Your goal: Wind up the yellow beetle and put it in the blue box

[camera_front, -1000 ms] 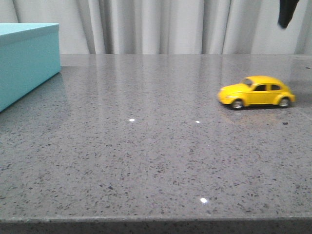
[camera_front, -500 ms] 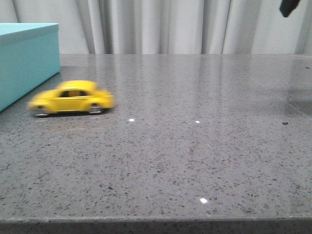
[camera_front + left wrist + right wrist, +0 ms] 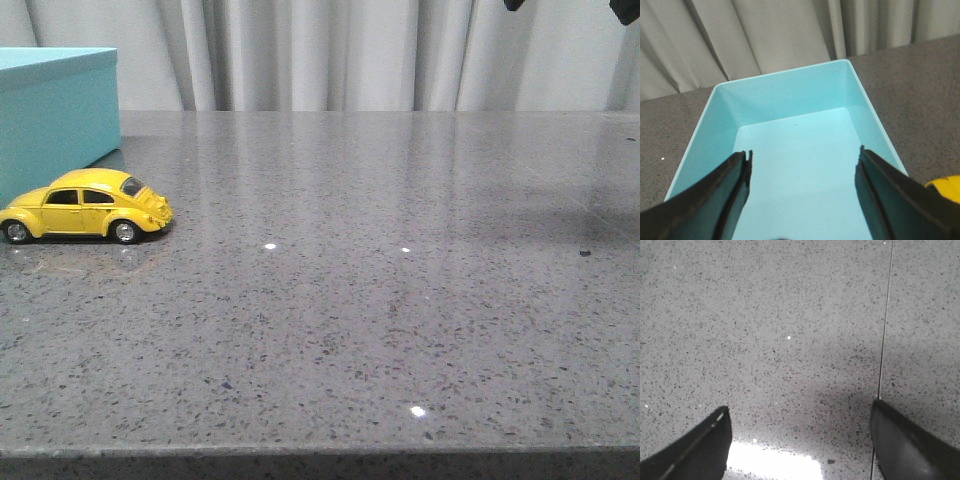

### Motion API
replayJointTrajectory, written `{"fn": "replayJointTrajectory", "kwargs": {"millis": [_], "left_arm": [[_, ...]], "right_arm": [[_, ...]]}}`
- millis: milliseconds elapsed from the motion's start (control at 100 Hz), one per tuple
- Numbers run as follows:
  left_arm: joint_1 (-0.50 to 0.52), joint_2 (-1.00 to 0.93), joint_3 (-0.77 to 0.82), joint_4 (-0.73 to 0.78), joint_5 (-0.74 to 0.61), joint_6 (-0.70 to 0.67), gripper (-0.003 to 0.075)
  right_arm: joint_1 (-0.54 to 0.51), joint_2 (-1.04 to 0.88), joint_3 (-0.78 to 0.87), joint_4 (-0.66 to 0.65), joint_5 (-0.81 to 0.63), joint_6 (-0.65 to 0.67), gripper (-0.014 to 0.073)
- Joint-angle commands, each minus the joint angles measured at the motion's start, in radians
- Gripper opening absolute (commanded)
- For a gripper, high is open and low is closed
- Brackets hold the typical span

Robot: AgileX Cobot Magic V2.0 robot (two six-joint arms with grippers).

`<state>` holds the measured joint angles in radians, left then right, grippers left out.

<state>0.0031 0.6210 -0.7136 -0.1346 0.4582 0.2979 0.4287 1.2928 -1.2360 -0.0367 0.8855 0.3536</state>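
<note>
The yellow beetle [image 3: 85, 206] is sitting on the desk [image 3: 380, 300] beside the blue box [image 3: 55, 110], while both spread, empty grippers, left [image 3: 802, 172] and right [image 3: 800, 440], are hovering apart.

Left gripper [image 3: 802, 192] spread above blue box [image 3: 790, 100]; yellow beetle [image 3: 946, 186] beside.

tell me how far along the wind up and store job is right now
The winding looks done: the yellow car has rolled across the table from the right side and now sits beside the blue box, free of both arms. In hand: the left gripper hovers open over the empty, lidless box, and the right gripper is open over bare table. Left: pick up the car and put it in the box.
</note>
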Motion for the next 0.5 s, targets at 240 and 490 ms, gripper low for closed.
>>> {"fn": "replayJointTrajectory", "kwargs": {"millis": [240,490], "left_arm": [[-0.188,0.340,-0.363,-0.124,0.241,0.338,0.0461],[-0.349,0.607,-0.580,-0.124,0.476,0.539,0.0461]], "right_arm": [[0.000,-0.045,-0.023,-0.009,-0.072,-0.013,0.0570],[0.000,-0.071,-0.023,-0.009,-0.103,-0.013,0.0570]]}}
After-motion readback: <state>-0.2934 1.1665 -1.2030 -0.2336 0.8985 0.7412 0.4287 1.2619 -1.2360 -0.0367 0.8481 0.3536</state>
